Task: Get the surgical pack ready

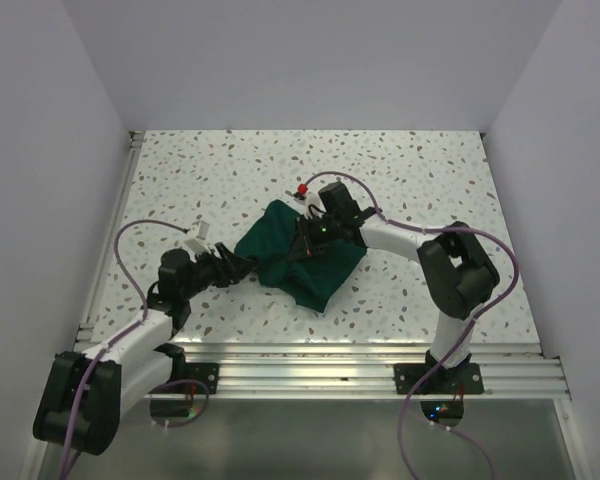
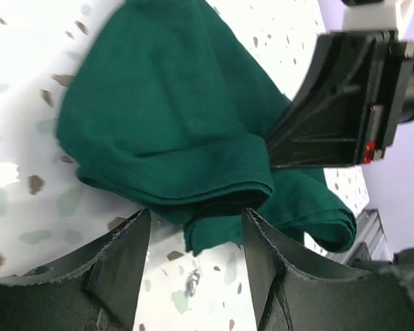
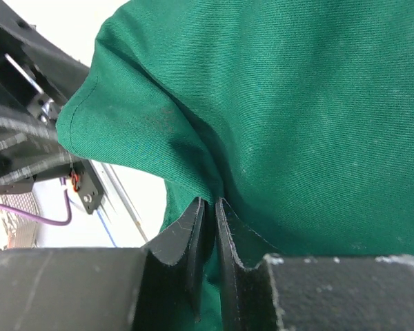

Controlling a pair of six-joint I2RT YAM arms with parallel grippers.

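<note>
Right gripper (image 3: 212, 203) pinches the surgical pack (image 1: 325, 275) (one fold); left gripper (image 2: 197, 214) gapes nearby.

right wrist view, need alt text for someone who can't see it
Dark green surgical pack fabric fills most of the frame, a crease of it running into the narrow gap between the right tool's black fingers at the bottom. Black parts of the left arm show at the left edge.

- left arm (image 1: 130, 340) stretched low and forward, left gripper (image 2: 196, 219) with jaws standing apart.
- right arm (image 1: 400, 238) folded inward, right gripper (image 3: 210, 204) pinched nearly closed on a surgical pack (image 3: 297, 103) fold.
</note>
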